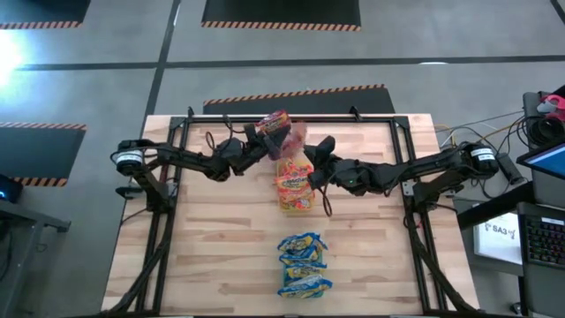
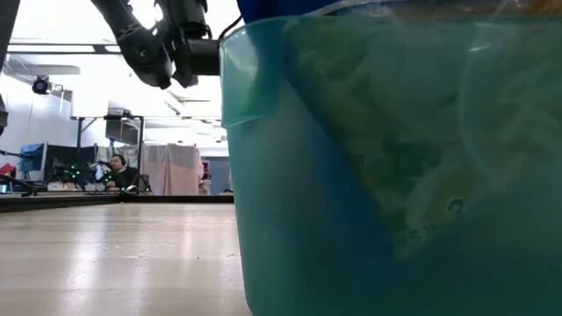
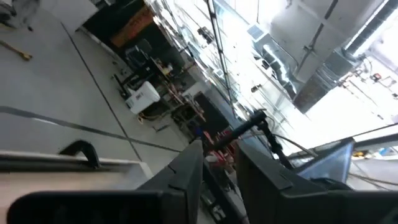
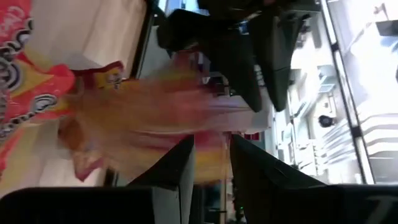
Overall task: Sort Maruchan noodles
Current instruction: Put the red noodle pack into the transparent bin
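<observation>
A red and pink noodle packet (image 1: 279, 126) hangs above the table's far middle, with my left gripper (image 1: 265, 141) empty beside it, reaching in from the table's left. My right gripper (image 1: 315, 157) comes from the right and stops just short of the packet (image 4: 155, 106), its fingers a little apart and nothing plainly between them. Below the two grippers a pile of orange and yellow packets (image 1: 295, 184) lies in a yellow bin. Several blue and yellow packets (image 1: 303, 265) lie stacked near the table's near edge in a teal bin that fills most of the low view (image 2: 395, 175). My left gripper holds nothing between its two fingers (image 4: 245, 74), at the packet's end nearest that arm (image 4: 239, 115). The fingers come about level from the table's left. The packet is lifted clear of the table, and it reaches toward my right gripper.
Black frame rails (image 1: 168, 203) run along the table's left side, its right side (image 1: 410, 212) and its far edge. Desks, screens and a seated person (image 2: 118, 171) show in the room beyond the table.
</observation>
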Available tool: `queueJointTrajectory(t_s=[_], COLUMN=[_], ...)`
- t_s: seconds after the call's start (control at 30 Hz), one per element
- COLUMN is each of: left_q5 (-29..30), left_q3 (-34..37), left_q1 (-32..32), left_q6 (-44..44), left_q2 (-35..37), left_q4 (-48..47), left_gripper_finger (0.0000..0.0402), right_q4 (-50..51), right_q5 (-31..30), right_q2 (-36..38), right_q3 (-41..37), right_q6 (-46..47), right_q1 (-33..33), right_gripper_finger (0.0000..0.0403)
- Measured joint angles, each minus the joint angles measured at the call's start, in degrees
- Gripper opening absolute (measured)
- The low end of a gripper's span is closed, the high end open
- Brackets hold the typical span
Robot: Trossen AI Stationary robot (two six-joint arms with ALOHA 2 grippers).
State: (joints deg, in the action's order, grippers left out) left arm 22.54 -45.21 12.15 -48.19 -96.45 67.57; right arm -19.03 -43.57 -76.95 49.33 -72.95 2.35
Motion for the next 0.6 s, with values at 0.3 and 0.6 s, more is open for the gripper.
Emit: queueJointTrajectory(t_s=[0.3, 0.6], left_q5=[-1.3, -23.2], left_q3=[0.0, 0.0], left_q1=[2.5, 6.0], left_q6=[2.4, 17.0], left_q2=[0.0, 1.1], left_q4=[-4.7, -6.1], left_gripper_finger=[0.0076, 0.0076], right_q4=[-1.4, 0.4], right_q5=[-0.9, -5.9], right_q2=[0.1, 1.9], right_q3=[0.0, 0.0], right_q6=[1.3, 12.2], right_q1=[-0.1, -0.5], right_gripper_finger=[0.0093, 0.0093])
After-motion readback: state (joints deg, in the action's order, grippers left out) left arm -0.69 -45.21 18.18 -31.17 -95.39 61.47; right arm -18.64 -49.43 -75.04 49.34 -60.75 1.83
